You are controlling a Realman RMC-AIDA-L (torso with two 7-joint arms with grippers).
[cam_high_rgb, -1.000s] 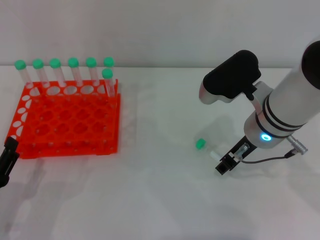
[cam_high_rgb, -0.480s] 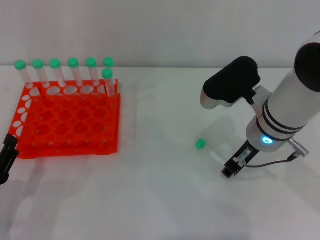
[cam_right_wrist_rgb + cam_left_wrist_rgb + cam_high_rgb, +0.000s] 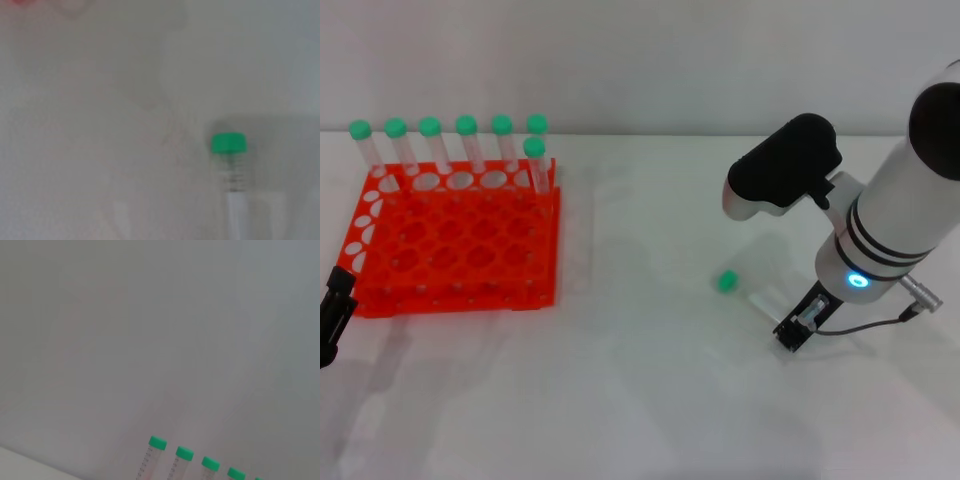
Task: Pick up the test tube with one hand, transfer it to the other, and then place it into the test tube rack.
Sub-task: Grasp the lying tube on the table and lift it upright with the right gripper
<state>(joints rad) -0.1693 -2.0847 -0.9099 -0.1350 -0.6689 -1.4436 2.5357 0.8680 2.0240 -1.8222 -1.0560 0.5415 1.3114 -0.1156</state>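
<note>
Green-capped, the test tube [image 3: 740, 290] lay on the white table [image 3: 640, 400], well right of the orange-red test tube rack [image 3: 455, 235], which held seven capped tubes [image 3: 466, 140] along its far side. The right hand [image 3: 798, 328] sat at the tube's tapered end; whether its fingers pinched it I cannot tell. The left hand [image 3: 334, 318] rested beside the rack's near corner, grip unclear.

From the left wrist, capped tubes [image 3: 157, 455] stood before a plain wall.

From the right wrist, the test tube [image 3: 231, 160] lay close by.

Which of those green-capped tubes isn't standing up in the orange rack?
The test tube lying on the table beside the right hand. The other seven tubes stand upright along the test tube rack's far edge.
</note>
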